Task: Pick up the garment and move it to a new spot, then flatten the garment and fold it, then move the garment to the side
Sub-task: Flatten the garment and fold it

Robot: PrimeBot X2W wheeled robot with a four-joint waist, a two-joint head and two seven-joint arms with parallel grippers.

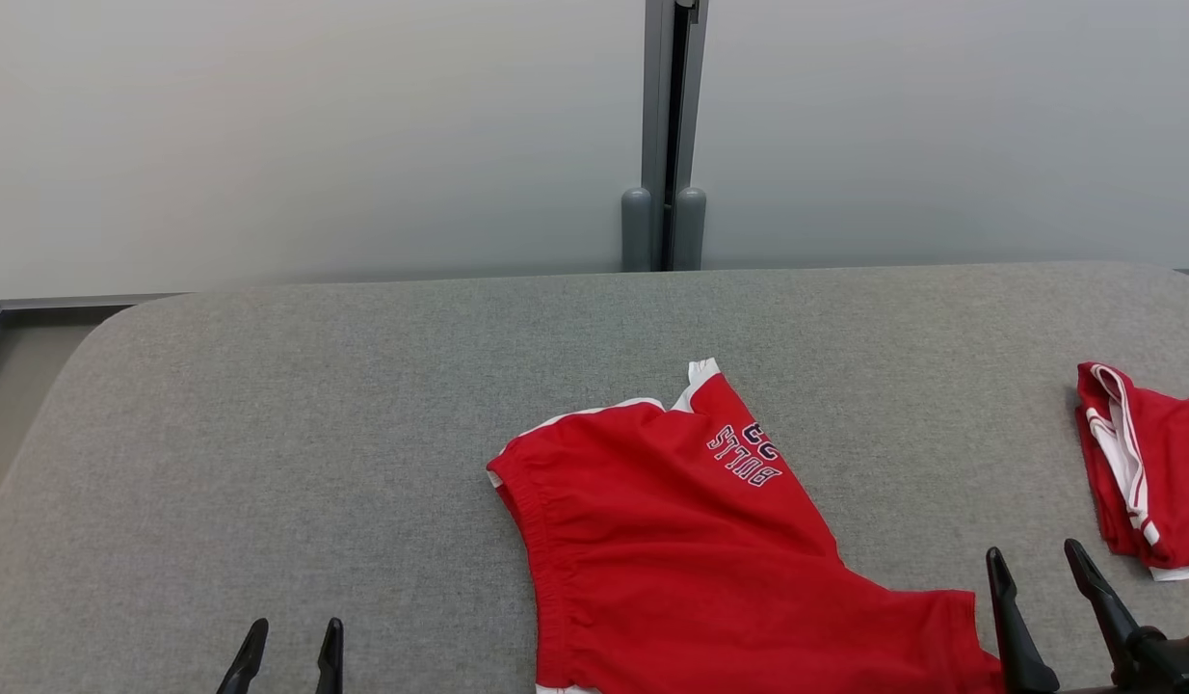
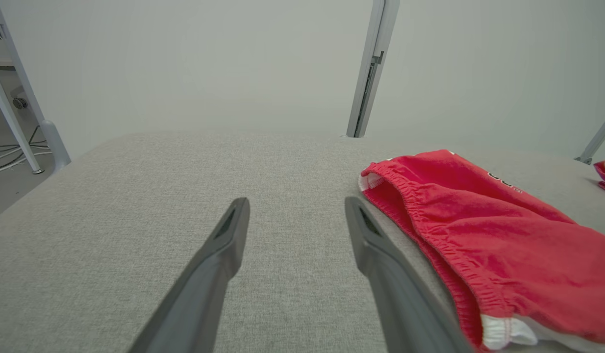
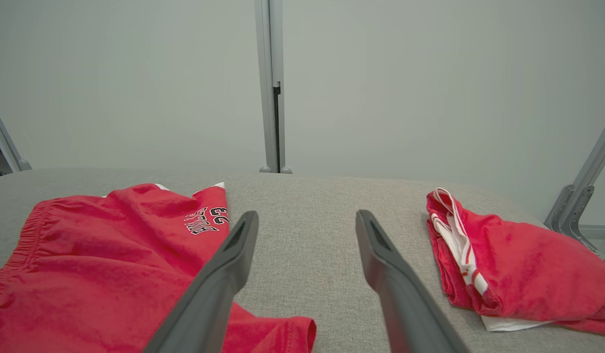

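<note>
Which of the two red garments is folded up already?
The small red bundle on the robot's far right; the lettered shorts in the middle lie spread out.

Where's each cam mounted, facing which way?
Head: on the head, looking forward and down at the table and shorts; left gripper and right gripper tips at the bottom.
Left wrist: along its own fingers, over the table; shorts to their right.
Right wrist: along its own fingers, between shorts and folded garment.
Shared: all three show the shorts; head and right wrist, the folded garment too.

A grey padded table (image 1: pixel 267 405) bears red shorts (image 1: pixel 672 540) and, well apart rightward, a folded red garment (image 1: pixel 1149 463).
</note>
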